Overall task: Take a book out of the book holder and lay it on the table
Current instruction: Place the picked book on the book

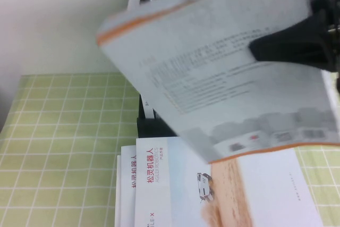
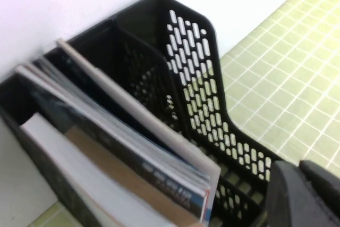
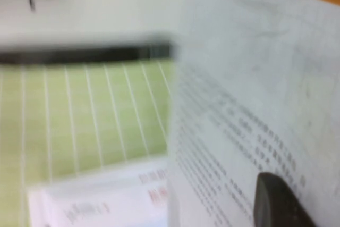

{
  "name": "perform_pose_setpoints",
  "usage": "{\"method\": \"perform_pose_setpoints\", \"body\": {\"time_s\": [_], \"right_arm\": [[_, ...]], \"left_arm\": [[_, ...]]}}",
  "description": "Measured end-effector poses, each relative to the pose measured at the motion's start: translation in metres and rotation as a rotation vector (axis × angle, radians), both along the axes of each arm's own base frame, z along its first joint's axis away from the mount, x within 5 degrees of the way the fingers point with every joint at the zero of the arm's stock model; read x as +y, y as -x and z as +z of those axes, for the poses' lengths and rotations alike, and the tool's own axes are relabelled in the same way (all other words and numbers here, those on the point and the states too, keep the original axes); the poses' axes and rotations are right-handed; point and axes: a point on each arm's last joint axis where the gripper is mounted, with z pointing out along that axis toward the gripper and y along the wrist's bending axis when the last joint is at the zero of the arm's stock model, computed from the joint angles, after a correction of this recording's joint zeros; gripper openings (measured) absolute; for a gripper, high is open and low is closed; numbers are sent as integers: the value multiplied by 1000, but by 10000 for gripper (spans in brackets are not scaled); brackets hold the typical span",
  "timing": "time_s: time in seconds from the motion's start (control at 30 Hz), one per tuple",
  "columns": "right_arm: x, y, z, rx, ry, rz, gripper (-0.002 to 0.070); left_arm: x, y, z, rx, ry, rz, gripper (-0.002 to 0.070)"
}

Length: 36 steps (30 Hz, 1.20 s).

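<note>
Right gripper clamps grey orange-edged book mid-frame, lifted | left gripper by black mesh book holder, fingers unclear | laying on green-checked table remains

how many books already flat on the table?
2 at least: a stack at the table's near edge, top book over a lower one. Right gripper holds a third above; left gripper by the holder.

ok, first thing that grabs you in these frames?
The grey-covered book held in the air by the right gripper, filling the high view above the books stacked on the table. Next, the black book holder with leaning books, seen by the left gripper beside it.
</note>
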Motion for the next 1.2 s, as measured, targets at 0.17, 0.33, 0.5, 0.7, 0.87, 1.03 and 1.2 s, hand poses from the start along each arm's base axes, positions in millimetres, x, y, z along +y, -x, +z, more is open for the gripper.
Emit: {"method": "perform_pose_setpoints", "body": {"time_s": [0.17, 0.33, 0.5, 0.7, 0.87, 1.03, 1.2], "right_arm": [[-7, 10, 30, -108, 209, -62, 120], [12, 32, 43, -198, 354, -90, 120], [47, 53, 25, -165, 551, -111, 120], [100, 71, -19, -230, 772, -175, 120], [127, 81, -45, -389, 867, -186, 120], [143, 80, -79, -405, 965, -171, 120], [162, 85, -130, -259, 1003, -137, 120]], "left_arm": [[6, 15, 9, -5, -24, 6, -3], [7, 19, 10, 12, -25, 19, -3], [8, 21, 10, 44, -2, 39, -3], [12, 35, 21, 14, 9, 46, -3], [17, 53, 33, -30, -5, 49, -3], [21, 70, 43, -61, 3, 51, -3], [24, 79, 47, -61, 11, 58, -3]]}}
